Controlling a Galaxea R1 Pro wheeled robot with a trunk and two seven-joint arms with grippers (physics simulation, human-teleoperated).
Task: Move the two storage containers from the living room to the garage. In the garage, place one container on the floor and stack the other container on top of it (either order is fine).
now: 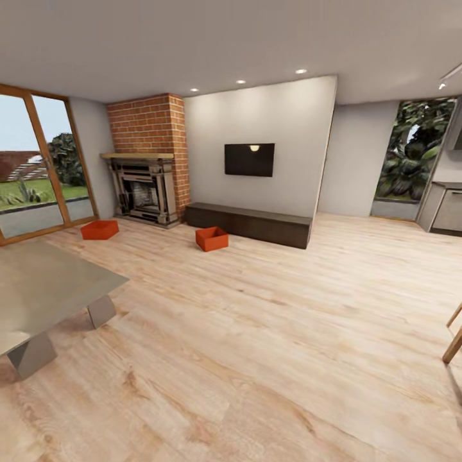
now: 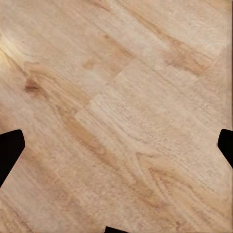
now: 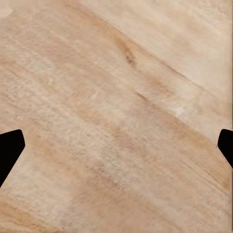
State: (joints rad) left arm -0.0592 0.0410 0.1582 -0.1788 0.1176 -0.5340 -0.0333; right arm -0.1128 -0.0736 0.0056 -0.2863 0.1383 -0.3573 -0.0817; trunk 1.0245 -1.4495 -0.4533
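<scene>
I am in the living room, on its light wood plank floor. Two orange-red open-top storage containers rest on that floor far ahead. One container (image 1: 99, 229) lies near the brick fireplace (image 1: 145, 186), the other container (image 1: 212, 238) in front of the dark low cabinet (image 1: 250, 224). The left gripper (image 2: 116, 145) hangs open over bare planks, its dark fingertips (image 2: 9, 148) wide apart with nothing between them. Open as well, the right gripper (image 3: 116, 145) has its fingertips (image 3: 9, 145) spread over bare floor.
A grey coffee table (image 1: 45, 289) stands close at the left. Glass doors (image 1: 35, 167) fill the left wall; a TV (image 1: 249, 159) hangs on the white wall. A wooden leg (image 1: 453, 343) pokes in at the right edge. A kitchen counter (image 1: 446, 208) sits far right.
</scene>
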